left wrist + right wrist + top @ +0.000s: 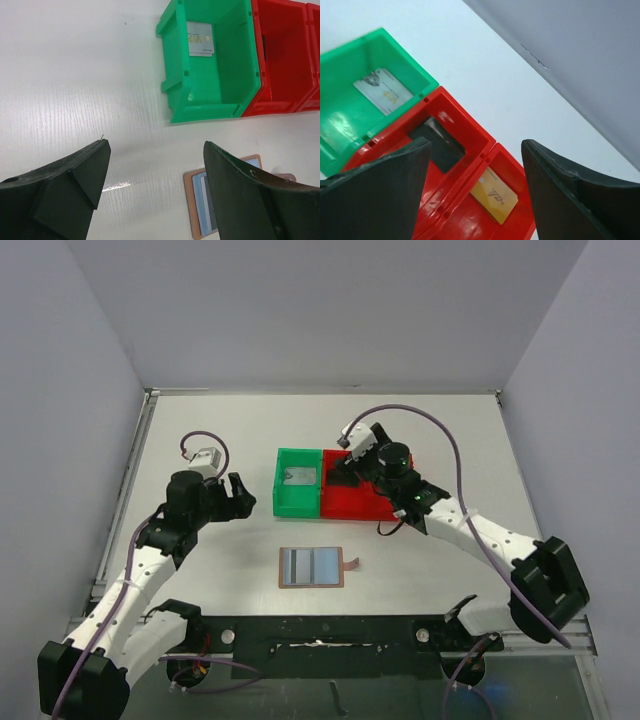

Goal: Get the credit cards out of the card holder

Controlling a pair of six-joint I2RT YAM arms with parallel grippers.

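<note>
Altogether three cards lie in three bins: one silver card (pixel 383 91) in the green bin (pixel 405 65), one black card (pixel 437 142) in the first red bin (pixel 460 117), and one gold card (pixel 494 195) in the second red bin (pixel 510 170). One holder (pixel 312 567) lies open on the table (pixel 430 440), well apart from the bins. How many cards it holds, I cannot tell. The right gripper (pixel 476 142) hangs over the red bins, fingers spread and empty, one finger hiding the black card's edge. The left gripper (pixel 240 495), also spread and empty, is left of the green bin.

Card holder (pixel 189 200) partly hidden (left wrist)
</note>
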